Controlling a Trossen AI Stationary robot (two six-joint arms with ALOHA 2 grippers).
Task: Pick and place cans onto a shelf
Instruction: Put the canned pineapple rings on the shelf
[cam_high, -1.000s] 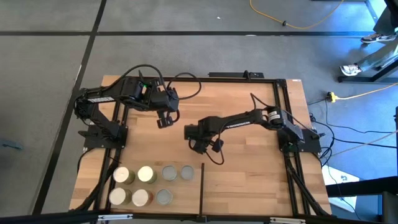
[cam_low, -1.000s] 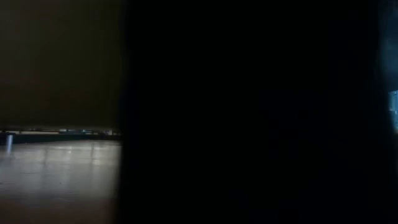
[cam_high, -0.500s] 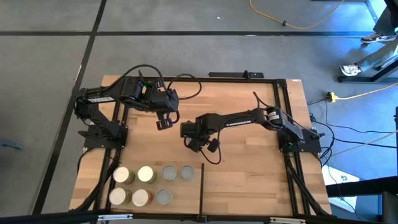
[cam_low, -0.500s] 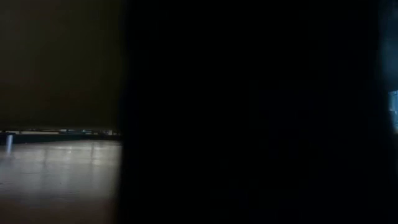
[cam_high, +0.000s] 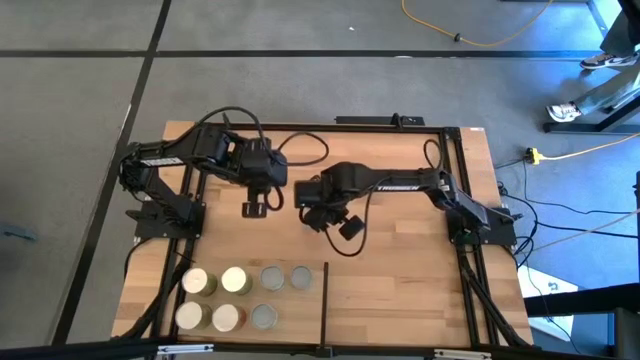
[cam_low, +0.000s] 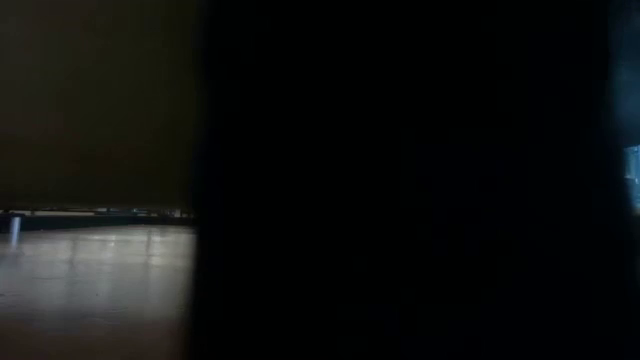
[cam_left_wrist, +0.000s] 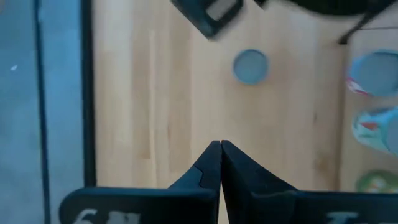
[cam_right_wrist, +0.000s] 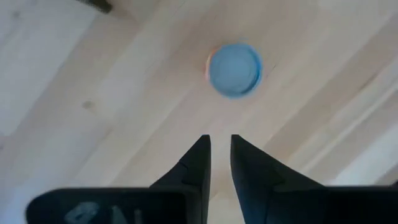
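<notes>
Right tool (cam_right_wrist: 217, 144) slightly apart above a lone can (cam_right_wrist: 234, 70), left tool (cam_left_wrist: 221, 147) together over wooden surface (cam_high: 400, 270)

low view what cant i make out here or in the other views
- Low view: a dark shape close to the lens hides most of the scene.
- High view: the lone can is unseen, probably under the right arm.
- Left wrist view: cans cut off by the edge.

Likely a robotics lab or workshop: wood-plank table (cam_high: 400, 290) in black frame rails (cam_high: 324, 124), grey concrete floor (cam_high: 300, 80), yellow cable (cam_high: 480, 40) trailing beyond the arms.
</notes>
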